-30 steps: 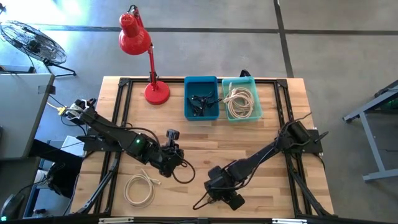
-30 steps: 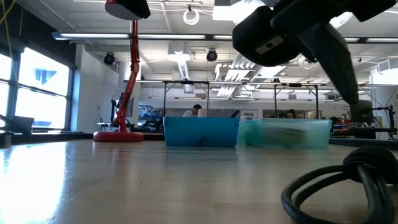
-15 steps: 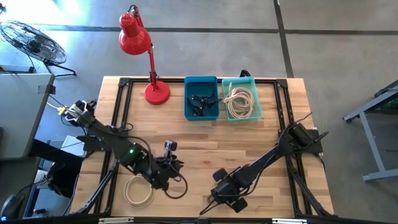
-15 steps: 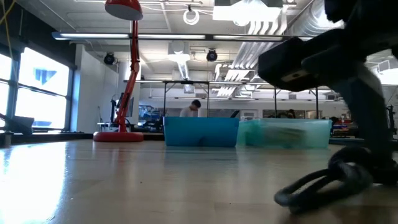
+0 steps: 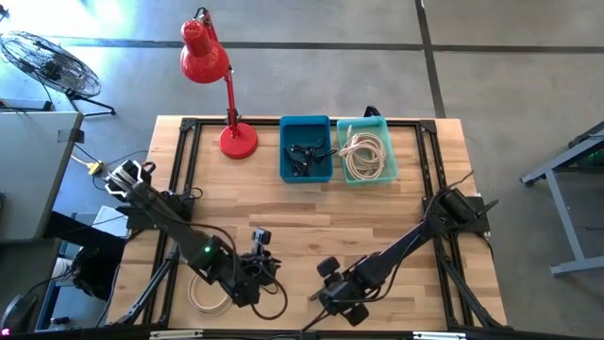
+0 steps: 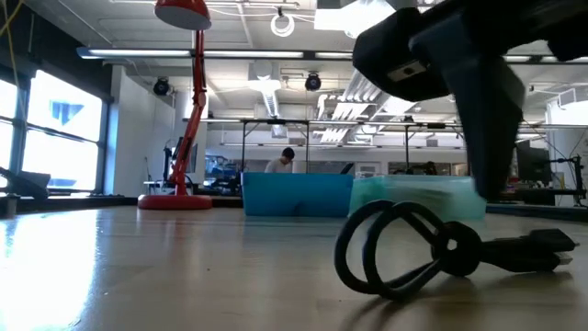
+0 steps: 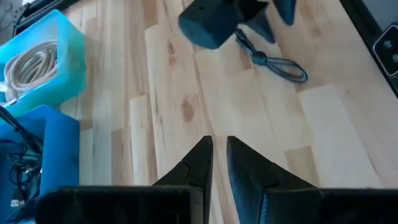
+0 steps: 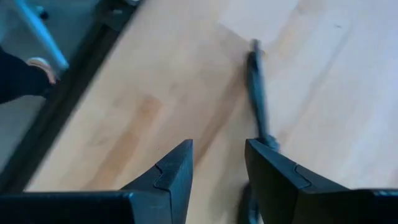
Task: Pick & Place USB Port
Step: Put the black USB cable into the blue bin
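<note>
A black USB cable (image 6: 404, 253) lies on the wood near the table's near edge, one loop raised and its plug (image 6: 551, 244) flat on the table. My right gripper (image 8: 217, 162) is open just over it; the cable (image 8: 258, 87) runs away past one finger. My left gripper (image 7: 219, 152) is shut but for a narrow slit and hovers over bare wood at the near left, beside a white cable coil (image 5: 208, 291). From the left wrist view the right gripper (image 7: 217, 18) stands over the black cable (image 7: 277, 61). My right gripper: the cable passes under one finger (image 8: 273, 168), which hides that spot, so I cannot tell whether it touches. My left gripper touches nothing.
At the far edge sit a blue bin (image 5: 306, 149) of black cables and a teal bin (image 5: 366, 151) of white cables. A red desk lamp (image 5: 231, 137) stands left of them. The table's middle is bare wood. Black frame rails run along both sides.
My left gripper has moved toward the near edge and the white coil. My right gripper has shifted slightly toward the near edge. The black cable has slid toward the table's left, and its loop now stands higher.
</note>
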`<state>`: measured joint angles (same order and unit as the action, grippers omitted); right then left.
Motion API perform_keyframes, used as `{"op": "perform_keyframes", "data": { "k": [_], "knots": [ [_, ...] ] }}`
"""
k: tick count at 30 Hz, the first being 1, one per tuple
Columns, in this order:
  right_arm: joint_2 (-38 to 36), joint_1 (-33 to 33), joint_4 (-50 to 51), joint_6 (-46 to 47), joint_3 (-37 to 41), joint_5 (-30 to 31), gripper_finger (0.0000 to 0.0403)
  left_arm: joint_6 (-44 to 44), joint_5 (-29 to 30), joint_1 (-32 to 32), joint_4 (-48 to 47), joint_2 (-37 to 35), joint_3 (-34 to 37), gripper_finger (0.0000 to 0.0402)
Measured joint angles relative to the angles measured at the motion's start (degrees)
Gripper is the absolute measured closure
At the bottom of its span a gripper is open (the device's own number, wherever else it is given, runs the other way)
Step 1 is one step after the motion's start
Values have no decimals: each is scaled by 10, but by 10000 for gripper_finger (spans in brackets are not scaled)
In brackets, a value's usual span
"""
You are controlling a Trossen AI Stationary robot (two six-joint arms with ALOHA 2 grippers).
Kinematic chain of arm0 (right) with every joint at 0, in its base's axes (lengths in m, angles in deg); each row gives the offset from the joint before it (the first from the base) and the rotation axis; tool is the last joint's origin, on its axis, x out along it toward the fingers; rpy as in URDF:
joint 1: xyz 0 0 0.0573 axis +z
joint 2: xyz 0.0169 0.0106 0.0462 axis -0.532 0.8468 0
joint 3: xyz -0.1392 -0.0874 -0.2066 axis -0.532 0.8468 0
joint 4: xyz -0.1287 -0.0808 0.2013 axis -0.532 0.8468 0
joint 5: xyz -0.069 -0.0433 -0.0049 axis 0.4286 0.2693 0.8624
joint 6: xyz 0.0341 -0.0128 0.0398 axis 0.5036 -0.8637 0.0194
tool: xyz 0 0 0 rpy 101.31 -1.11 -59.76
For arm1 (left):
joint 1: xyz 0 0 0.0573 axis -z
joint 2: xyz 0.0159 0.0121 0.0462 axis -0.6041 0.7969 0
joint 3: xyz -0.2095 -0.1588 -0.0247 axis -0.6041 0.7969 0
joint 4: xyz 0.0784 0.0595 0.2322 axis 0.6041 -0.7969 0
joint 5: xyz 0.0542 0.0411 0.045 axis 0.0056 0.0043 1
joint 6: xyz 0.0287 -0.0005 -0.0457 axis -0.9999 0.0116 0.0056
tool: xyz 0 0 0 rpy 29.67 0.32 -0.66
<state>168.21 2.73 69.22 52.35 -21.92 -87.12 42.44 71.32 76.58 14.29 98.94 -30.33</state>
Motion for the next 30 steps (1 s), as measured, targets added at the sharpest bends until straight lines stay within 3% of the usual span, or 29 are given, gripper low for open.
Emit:
{"op": "perform_keyframes", "data": {
  "k": [6,25,30],
  "knots": [
    [0,-13,19,-4,2,51,265,0,-11,0,39,15,0,357],
    [18,-22,16,34,3,31,265,9,-3,0,65,17,0,357],
    [44,-26,4,30,1,23,265,9,-38,0,63,16,0,357]
  ]
}}
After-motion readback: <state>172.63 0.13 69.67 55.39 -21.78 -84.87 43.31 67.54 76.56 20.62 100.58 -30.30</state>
